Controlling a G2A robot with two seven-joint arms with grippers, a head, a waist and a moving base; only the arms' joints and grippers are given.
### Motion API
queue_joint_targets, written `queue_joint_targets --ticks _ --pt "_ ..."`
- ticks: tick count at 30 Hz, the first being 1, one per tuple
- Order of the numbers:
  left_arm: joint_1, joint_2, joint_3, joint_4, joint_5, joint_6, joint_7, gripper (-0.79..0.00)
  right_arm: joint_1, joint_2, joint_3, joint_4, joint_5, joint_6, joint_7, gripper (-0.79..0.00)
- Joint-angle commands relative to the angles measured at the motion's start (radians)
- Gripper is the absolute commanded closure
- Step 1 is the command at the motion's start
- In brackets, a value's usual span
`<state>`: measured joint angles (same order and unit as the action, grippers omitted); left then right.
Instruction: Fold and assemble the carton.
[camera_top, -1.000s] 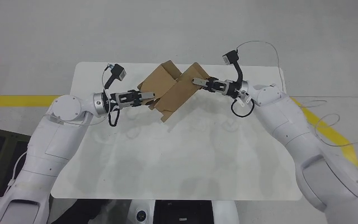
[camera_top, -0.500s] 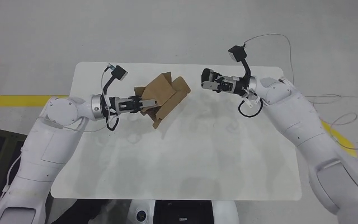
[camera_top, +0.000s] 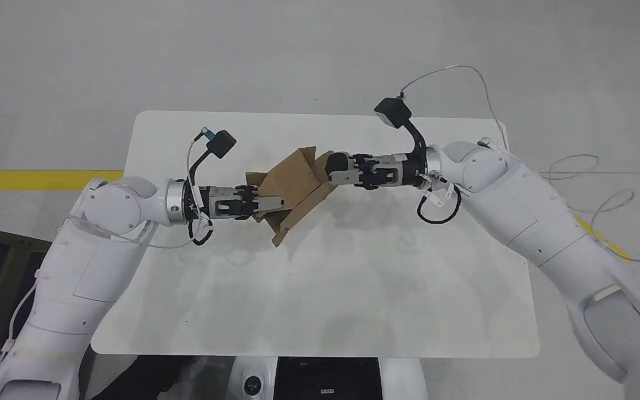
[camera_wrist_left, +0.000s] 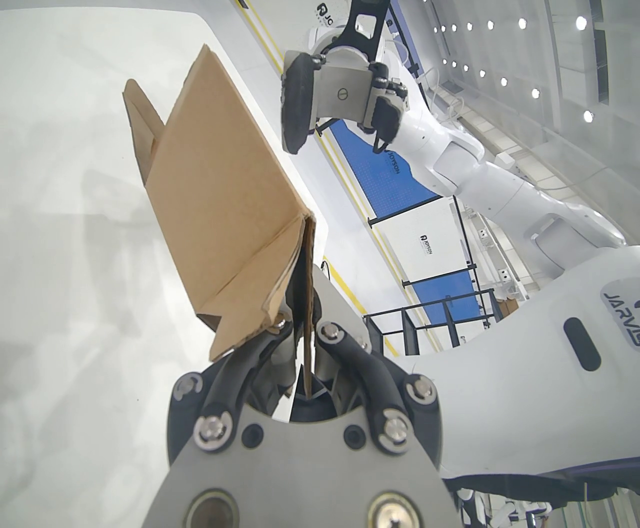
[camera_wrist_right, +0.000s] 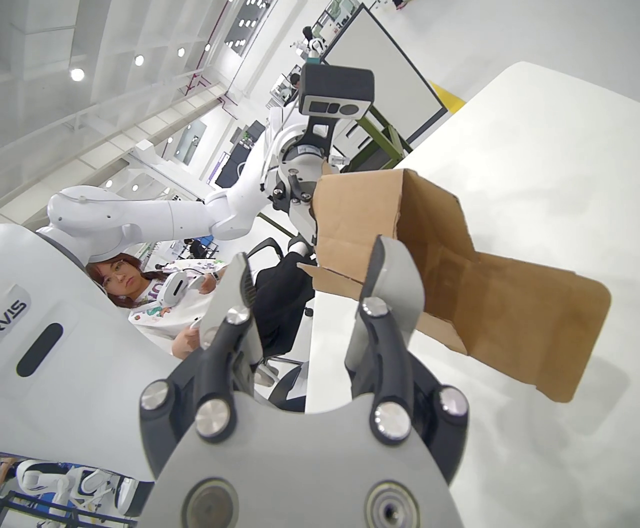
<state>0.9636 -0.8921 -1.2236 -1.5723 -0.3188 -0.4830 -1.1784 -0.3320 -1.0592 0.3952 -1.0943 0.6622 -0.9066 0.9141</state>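
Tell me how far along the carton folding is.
Done: the carton is partly opened into a sleeve. In hand: the left hand is shut on one panel edge, while the right hand is open close to the far side, not gripping. Left: squaring the body and closing the flaps, which stick out unfolded.

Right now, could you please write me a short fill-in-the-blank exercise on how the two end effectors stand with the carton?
1. The left end effector is ____ on one edge of the carton.
2. The right end effector, close to the carton's other side, is ____ and grips nothing.
3. The table beneath both arms is ____ in colour.

Missing words: shut; open; white.
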Motion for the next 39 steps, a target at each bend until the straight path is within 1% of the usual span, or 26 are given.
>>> queue_joint_targets --ticks 1,13,14,16,17,19,20,25,27,29,32,33,37,39 --pt "0.000 0.000 0.000 0.000 0.000 0.000 0.000 0.000 -0.001 0.000 0.001 0.000 -0.001 0.000 0.000 -0.252" --pt "0.000 0.000 0.000 0.000 0.000 0.000 0.000 0.000 -0.001 0.000 0.001 0.000 -0.001 0.000 0.000 -0.243" --pt "0.006 -0.001 0.016 -0.059 -0.026 -0.034 -0.041 0.000 0.012 -0.004 -0.024 0.005 -0.030 0.025 0.025 -0.243" --pt "0.019 0.004 0.000 -0.065 -0.047 -0.055 -0.070 0.000 0.041 -0.019 -0.049 0.043 -0.012 -0.001 -0.001 -0.274" --pt "0.024 0.005 -0.008 -0.066 -0.044 -0.057 -0.070 0.000 0.046 -0.023 -0.055 0.056 -0.010 -0.016 -0.016 -0.317" --pt "0.033 0.008 -0.018 -0.067 -0.039 -0.056 -0.058 0.000 0.046 -0.023 -0.055 0.056 -0.010 -0.016 -0.016 -0.376" --pt "0.036 0.008 -0.023 -0.067 -0.034 -0.055 -0.051 0.000 0.046 -0.023 -0.055 0.056 -0.010 -0.016 -0.016 -0.385" --pt "0.036 0.008 -0.023 -0.067 -0.034 -0.055 -0.051 0.000 0.046 -0.023 -0.055 0.056 -0.010 -0.016 -0.016 -0.382" --pt "0.036 0.008 -0.023 -0.067 -0.034 -0.055 -0.051 0.000 0.046 -0.023 -0.055 0.056 -0.010 -0.016 -0.016 -0.409" --pt "0.036 0.008 -0.023 -0.067 -0.034 -0.055 -0.051 0.000 0.046 -0.023 -0.055 0.056 -0.010 -0.016 -0.016 -0.419" --pt "0.036 0.008 -0.023 -0.067 -0.034 -0.055 -0.051 0.000 0.037 -0.022 -0.048 0.046 -0.029 -0.001 -0.034 -0.382" --pt "0.042 0.008 -0.023 -0.071 -0.024 -0.047 -0.030 0.000 0.032 -0.020 -0.041 0.037 -0.046 0.007 -0.042 -0.376" --pt "0.054 0.009 -0.029 -0.085 0.011 -0.033 0.003 0.000 0.010 -0.011 -0.006 0.017 -0.080 0.019 -0.049 -0.372" --pt "0.057 0.010 -0.031 -0.086 0.015 -0.033 0.007 0.000 -0.001 -0.005 0.008 -0.003 -0.088 0.018 -0.027 -0.363"
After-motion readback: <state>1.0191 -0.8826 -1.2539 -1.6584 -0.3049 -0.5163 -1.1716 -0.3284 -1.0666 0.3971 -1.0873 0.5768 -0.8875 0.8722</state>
